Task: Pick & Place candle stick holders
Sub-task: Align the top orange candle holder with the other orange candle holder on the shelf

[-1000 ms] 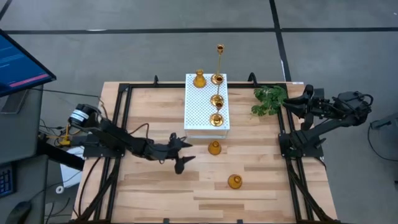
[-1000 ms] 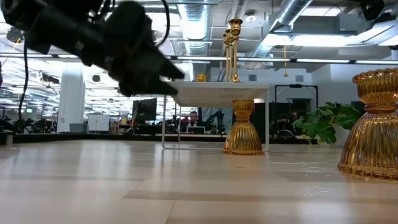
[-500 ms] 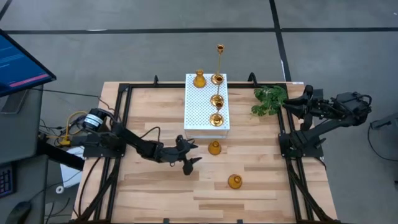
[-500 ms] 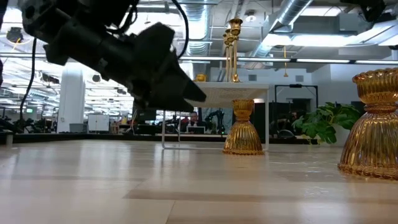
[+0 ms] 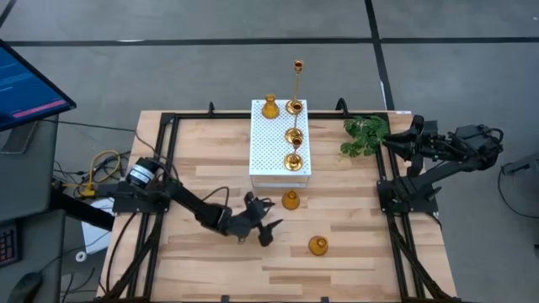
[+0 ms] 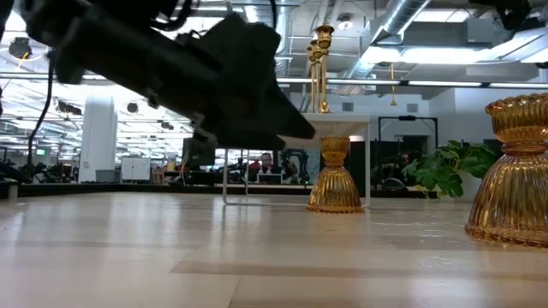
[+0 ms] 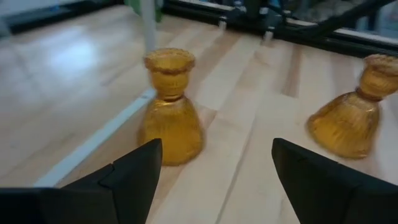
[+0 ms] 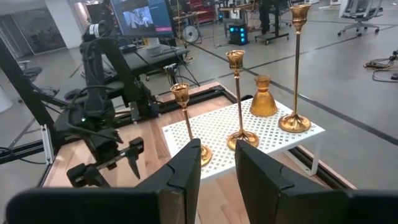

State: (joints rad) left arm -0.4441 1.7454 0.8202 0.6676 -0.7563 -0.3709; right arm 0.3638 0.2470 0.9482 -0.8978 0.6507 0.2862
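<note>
Two flared gold candle stick holders stand on their bases on the wooden table: one (image 5: pixel 290 200) just in front of the white perforated box (image 5: pixel 274 143), one (image 5: pixel 317 246) nearer the front edge. Both show in the left wrist view (image 7: pixel 171 109) (image 7: pixel 354 115). Several more holders stand on the box, three with tall thin stems (image 5: pixel 296 84). My left gripper (image 5: pixel 268 220) is open and empty, low over the table just left of the two table holders; its fingers touch neither. My right gripper (image 8: pixel 217 163) waits part open at the right, beside the plant.
A green leafy plant (image 5: pixel 364 135) lies at the far right of the table. A black frame (image 5: pixel 168 168) runs along the table's left, far and right sides. Bare wood lies between the two table holders and along the front edge.
My left gripper has gone toward the table's right and near edges, closing on the two holders on the table. It has stayed open. The holders have not moved.
</note>
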